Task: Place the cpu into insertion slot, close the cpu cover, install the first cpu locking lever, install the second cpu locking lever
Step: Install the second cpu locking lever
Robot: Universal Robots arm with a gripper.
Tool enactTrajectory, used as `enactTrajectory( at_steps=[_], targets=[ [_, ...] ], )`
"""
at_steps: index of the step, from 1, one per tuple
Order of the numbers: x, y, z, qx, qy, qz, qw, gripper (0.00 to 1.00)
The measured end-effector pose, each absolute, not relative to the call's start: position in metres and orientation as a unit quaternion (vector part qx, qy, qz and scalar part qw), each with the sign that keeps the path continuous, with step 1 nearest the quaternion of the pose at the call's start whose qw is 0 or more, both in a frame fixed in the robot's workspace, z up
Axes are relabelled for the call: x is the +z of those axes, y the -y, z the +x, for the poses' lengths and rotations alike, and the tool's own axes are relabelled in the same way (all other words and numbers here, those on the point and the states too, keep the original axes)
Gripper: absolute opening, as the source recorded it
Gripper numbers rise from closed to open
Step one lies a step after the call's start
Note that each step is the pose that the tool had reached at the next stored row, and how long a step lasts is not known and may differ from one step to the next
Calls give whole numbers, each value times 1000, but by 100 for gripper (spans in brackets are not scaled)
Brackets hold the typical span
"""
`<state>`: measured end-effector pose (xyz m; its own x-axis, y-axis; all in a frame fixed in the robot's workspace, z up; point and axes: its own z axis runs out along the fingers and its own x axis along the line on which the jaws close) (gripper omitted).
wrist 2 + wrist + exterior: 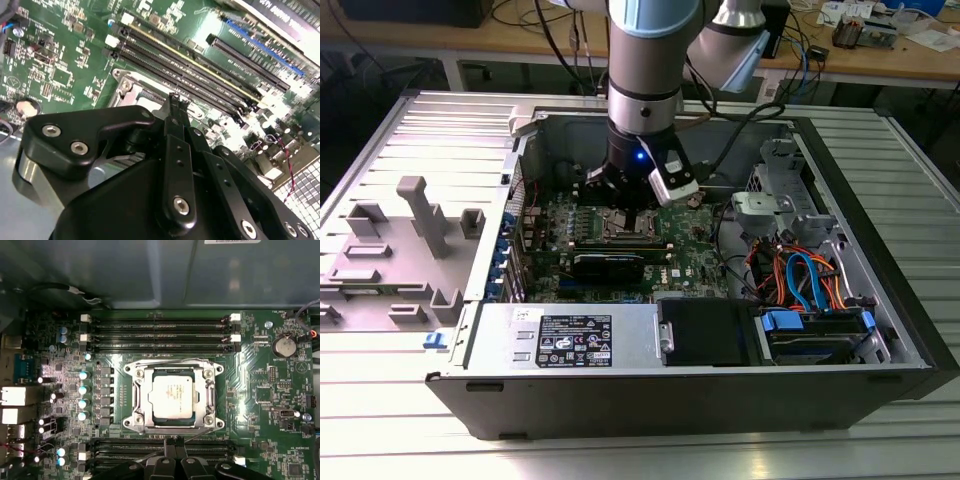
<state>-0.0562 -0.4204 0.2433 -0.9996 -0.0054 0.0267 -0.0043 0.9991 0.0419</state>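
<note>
Grey moulded fixture block (410, 240) at exterior view's left; open computer case (720, 345), green board inside; dull silver square cpu (172, 394) seated in insertion slot, thin silver cpu cover (174, 371) flat around it; black gripper (174, 102) fingers together above socket edge.
</note>
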Motion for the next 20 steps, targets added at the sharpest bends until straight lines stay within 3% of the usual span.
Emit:
enactTrajectory(
  at_steps=[20],
  targets=[
    [225, 435, -81, -57, 998, 14, 20, 11]
  ],
)
